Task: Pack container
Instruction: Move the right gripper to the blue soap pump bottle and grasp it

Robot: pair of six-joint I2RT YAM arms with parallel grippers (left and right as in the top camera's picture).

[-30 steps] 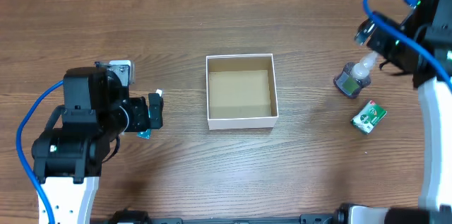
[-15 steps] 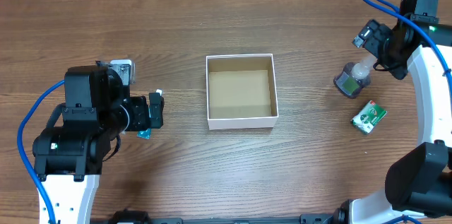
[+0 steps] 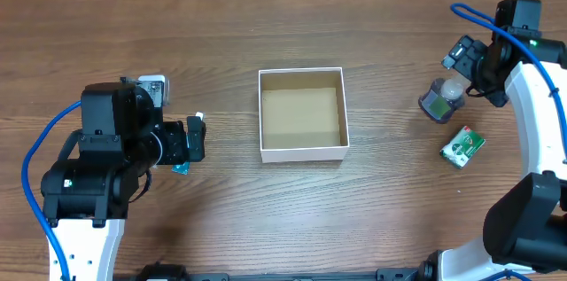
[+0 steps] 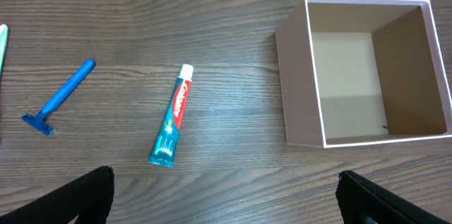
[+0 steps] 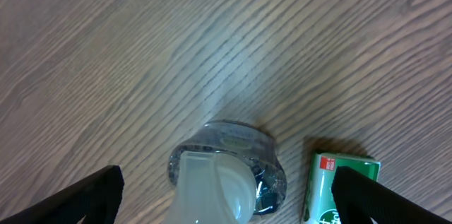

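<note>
The container (image 3: 301, 114), a white-walled square box with a bare brown inside, sits mid-table; it also shows in the left wrist view (image 4: 367, 75). My left gripper (image 3: 190, 139) is open and empty, left of the container and above a toothpaste tube (image 4: 174, 116). Its fingers (image 4: 92, 196) stand wide apart. My right gripper (image 3: 465, 58) is open and empty, right above a clear pump bottle (image 3: 440, 98). The bottle's pump head (image 5: 219, 185) lies between the fingers (image 5: 81, 199) without touching them.
A blue razor (image 4: 60, 97) lies left of the toothpaste, hidden under my left arm in the overhead view. A green packet (image 3: 463, 146) lies just beside the bottle and also shows in the right wrist view (image 5: 339, 185). A pale thing (image 4: 2, 47) shows at the left edge.
My right arm has swung round and its gripper has settled closer over the pump bottle. The left arm, the container and the other things have not moved.
</note>
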